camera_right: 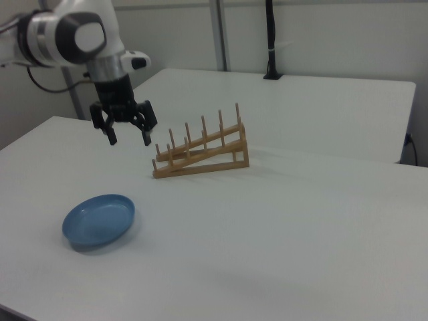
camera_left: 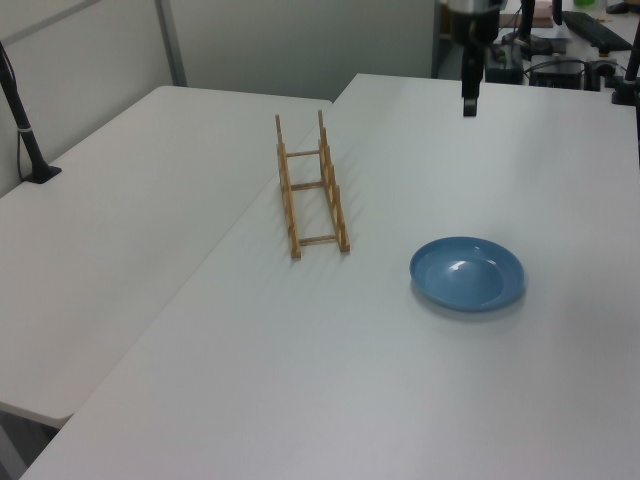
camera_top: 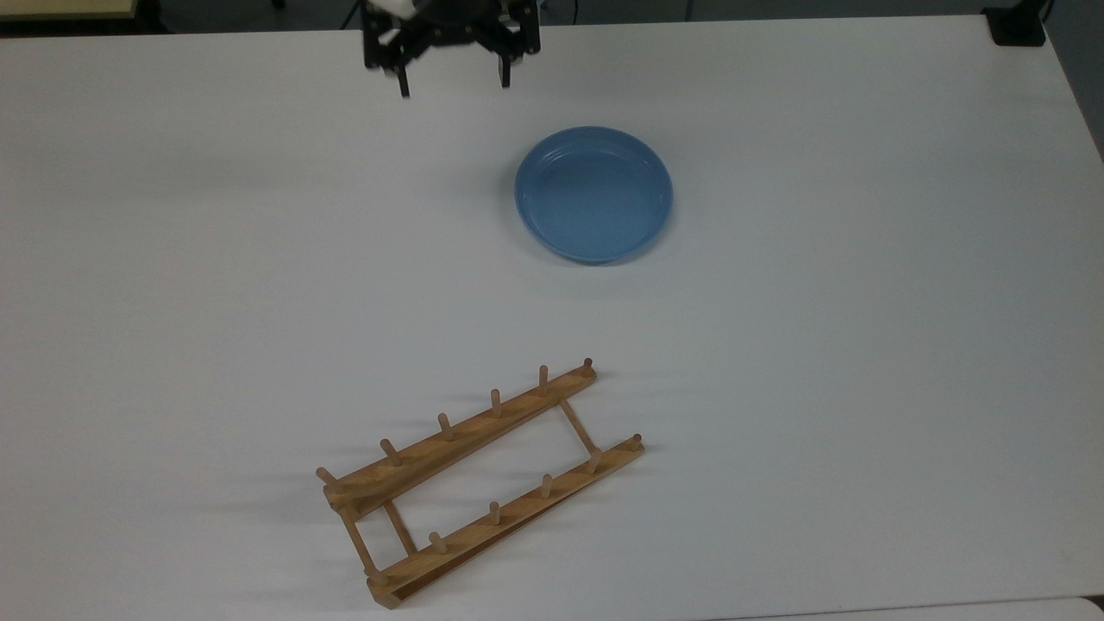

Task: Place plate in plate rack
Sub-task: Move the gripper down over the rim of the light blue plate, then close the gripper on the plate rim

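Observation:
The light-blue plate [camera_top: 593, 193] [camera_left: 467, 273] [camera_right: 99, 219] lies flat on the white table [camera_top: 172, 259], apart from everything. The wooden plate rack [camera_top: 481, 479] [camera_left: 311, 186] [camera_right: 200, 152] sits nearer the top view's bottom edge, its pegs upright and nothing in it. My gripper [camera_top: 454, 88] [camera_left: 469, 108] [camera_right: 129, 139] hangs open above the table near the top view's upper edge, up and to the left of the plate, with nothing between its fingers.
A second white table [camera_left: 120, 200] adjoins this one beyond the rack. A black post [camera_left: 25, 135] [camera_right: 271, 40] stands on that table. A black clamp [camera_top: 1016, 26] sits at the top view's upper right corner. Wide bare tabletop surrounds plate and rack.

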